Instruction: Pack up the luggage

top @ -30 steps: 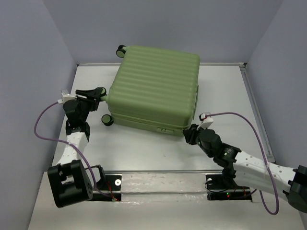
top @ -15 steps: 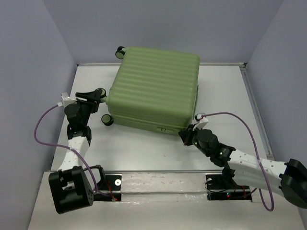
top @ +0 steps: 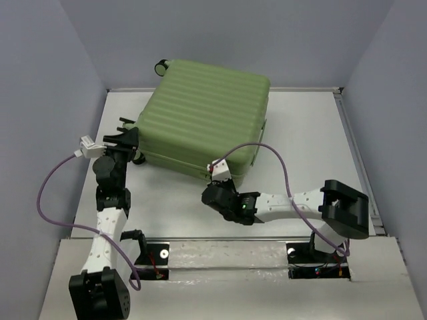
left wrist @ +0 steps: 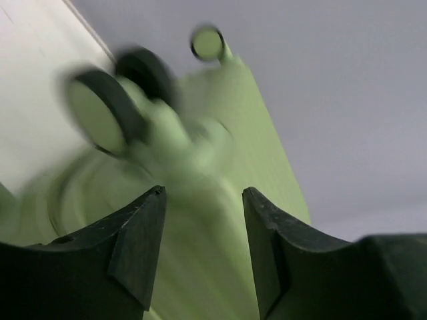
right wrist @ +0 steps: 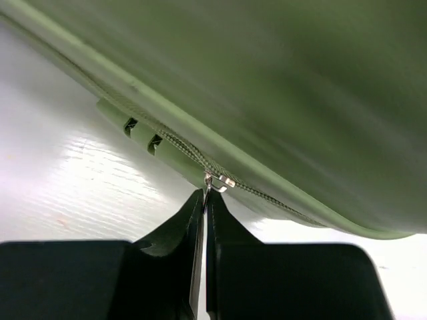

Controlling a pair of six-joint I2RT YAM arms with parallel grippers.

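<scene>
The luggage (top: pixel 203 117) is a light green ribbed suitcase lying shut and turned at an angle on the white table (top: pixel 307 133). My left gripper (top: pixel 130 139) is open at its left side by the black wheels. In the left wrist view the open fingers (left wrist: pixel 137 233) frame the blurred green shell (left wrist: pixel 220 167) and wheels (left wrist: pixel 100 113). My right gripper (top: pixel 215 181) is at the suitcase's near edge. In the right wrist view it (right wrist: pixel 206 195) is shut on the metal zipper pull (right wrist: pixel 212 181) of the zipper running under the shell (right wrist: pixel 267 80).
Grey walls enclose the table at the left, back and right. A raised rail (top: pixel 353 147) runs along the table's right edge. A purple cable (top: pixel 267 150) loops from my right wrist over the table. Both arm bases sit on the near ledge (top: pixel 220 253).
My right gripper has slid left along the suitcase's near edge from its right corner to mid-edge, holding the zipper pull. The suitcase has turned and shifted left. My left gripper stays at its left side.
</scene>
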